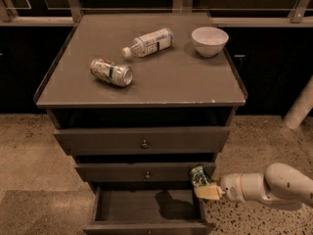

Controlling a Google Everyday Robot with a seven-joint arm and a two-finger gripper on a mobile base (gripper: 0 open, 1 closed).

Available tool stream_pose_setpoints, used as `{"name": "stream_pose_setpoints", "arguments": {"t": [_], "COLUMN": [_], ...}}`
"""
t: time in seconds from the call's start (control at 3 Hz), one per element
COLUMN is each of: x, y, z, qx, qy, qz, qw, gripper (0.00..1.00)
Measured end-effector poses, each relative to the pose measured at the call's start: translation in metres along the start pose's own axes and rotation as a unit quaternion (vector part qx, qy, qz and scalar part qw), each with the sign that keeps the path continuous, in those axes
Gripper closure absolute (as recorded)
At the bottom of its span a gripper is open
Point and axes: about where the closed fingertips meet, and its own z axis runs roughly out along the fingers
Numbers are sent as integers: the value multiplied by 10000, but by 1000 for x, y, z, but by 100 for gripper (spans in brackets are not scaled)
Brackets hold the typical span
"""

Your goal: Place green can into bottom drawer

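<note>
Claw point(203, 184) clamped on the green can point(198, 175), just above the right rear corner of the bottom drawer point(146, 227). Can roughly upright with a slight lean, in front of the right end of the middle drawer point(122, 172), tan fingers point(208, 193) gripping its lower part. Contact between can and drawer wall impossible to tell. White arm point(274, 185) reaching in from the right of the bottom drawer, low over the speckled floor. Bottom drawer pulled wide open, a dark shadow inside it below the can. Top drawer point(98, 140) closed, higher up. Well above the bottom drawer, on the bench point(195, 82): a pale silver-white can point(111, 72) on its side toward the left, a clear plastic bottle point(149, 42) on its side further back near the middle, a white bowl point(209, 40) upright at the back right.
</note>
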Motion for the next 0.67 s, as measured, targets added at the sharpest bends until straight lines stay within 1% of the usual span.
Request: {"name": "stream_pose_setpoints", "arguments": {"t": [0.33,0.67], "x": [10,16], "y": [-2,-7], "z": [9,11], "qx": [-68,-56], "qy": [11,46], "qz": [92,235], "qw": [9999,9997], "gripper": [100,100]}}
